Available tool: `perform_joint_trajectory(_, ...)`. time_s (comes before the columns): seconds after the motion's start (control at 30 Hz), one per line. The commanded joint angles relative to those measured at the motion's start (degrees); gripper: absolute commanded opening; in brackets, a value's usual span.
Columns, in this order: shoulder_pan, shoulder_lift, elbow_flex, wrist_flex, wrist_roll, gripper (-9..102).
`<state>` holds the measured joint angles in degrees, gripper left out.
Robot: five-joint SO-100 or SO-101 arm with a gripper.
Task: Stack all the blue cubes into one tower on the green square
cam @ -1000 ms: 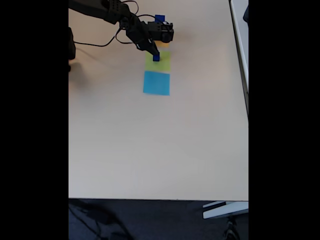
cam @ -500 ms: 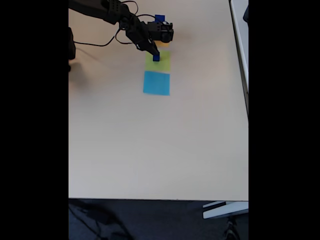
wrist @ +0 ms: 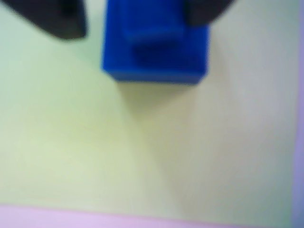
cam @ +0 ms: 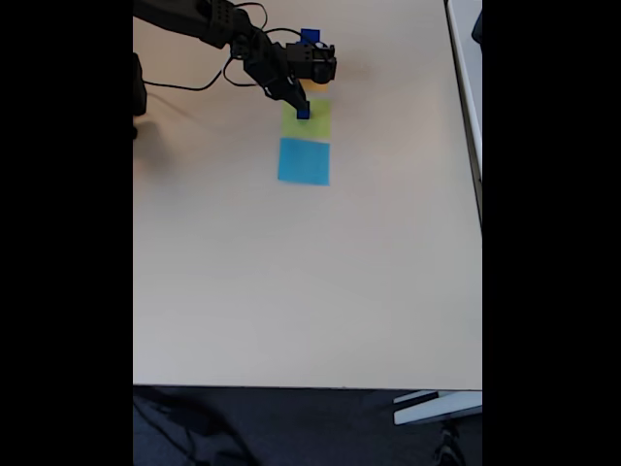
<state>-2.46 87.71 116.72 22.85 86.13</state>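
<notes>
Far fixed overhead, close wrist, both green square (cam: 309,118)

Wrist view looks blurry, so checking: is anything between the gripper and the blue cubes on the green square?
Nothing visible. The gripper sits right at the blue cubes, which already rest on the green square.

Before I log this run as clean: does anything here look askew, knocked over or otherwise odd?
Nothing stands out. In the wrist view a blue cube sits on the green square with the claw at it, though the picture is blurred. In the fixed view another blue cube shows behind the arm, and the light-blue square lies flat.
</notes>
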Motion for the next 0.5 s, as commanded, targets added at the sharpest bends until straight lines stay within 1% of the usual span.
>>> perform_joint_trajectory(0.0, -0.6, 4.6, -0.5, -1.7, -0.3, 12)
perform_joint_trajectory(0.47, -2.6, 4.7, -4.5, -1.1, 0.6, 13)
